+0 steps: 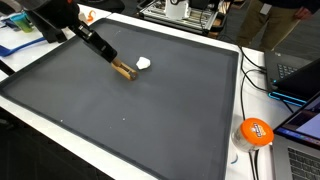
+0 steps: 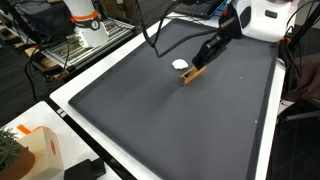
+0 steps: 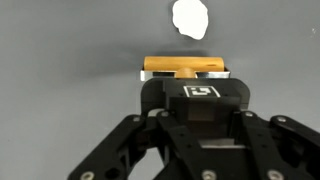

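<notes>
My gripper (image 1: 100,48) is shut on a black block with a square marker (image 3: 201,92) on it. The block ends in a wooden bar (image 3: 183,66). The bar's tip (image 1: 124,70) rests on or just above the dark grey mat (image 1: 150,115), as both exterior views show (image 2: 192,73). A small white lump (image 1: 144,63) lies on the mat just beyond the bar. It shows in the wrist view (image 3: 190,18) above the bar and in an exterior view (image 2: 180,65) beside it. The gap between them is small.
The mat (image 2: 170,125) sits in a white-rimmed table. An orange round object (image 1: 254,131) and laptops (image 1: 298,80) stand past one edge, with cables. A cardboard box (image 2: 30,150) stands near the opposite side, and a metal rack (image 2: 80,45) along an adjoining side.
</notes>
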`<act>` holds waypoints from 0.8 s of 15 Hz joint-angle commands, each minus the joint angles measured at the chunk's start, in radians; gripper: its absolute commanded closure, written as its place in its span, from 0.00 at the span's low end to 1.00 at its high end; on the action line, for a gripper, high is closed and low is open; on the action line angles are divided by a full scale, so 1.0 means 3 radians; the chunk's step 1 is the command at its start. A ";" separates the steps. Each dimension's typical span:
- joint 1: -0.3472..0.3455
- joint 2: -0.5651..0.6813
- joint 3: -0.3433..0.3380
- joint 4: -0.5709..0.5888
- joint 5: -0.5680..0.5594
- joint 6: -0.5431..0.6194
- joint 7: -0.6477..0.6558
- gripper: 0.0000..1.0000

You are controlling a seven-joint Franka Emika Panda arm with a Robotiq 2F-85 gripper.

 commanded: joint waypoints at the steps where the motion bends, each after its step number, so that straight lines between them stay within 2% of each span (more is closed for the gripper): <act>1: 0.0001 0.0106 0.0009 0.0158 0.0029 -0.0064 0.0057 0.78; 12: 0.0055 0.0128 -0.0046 0.0244 -0.0116 -0.0320 0.0056 0.78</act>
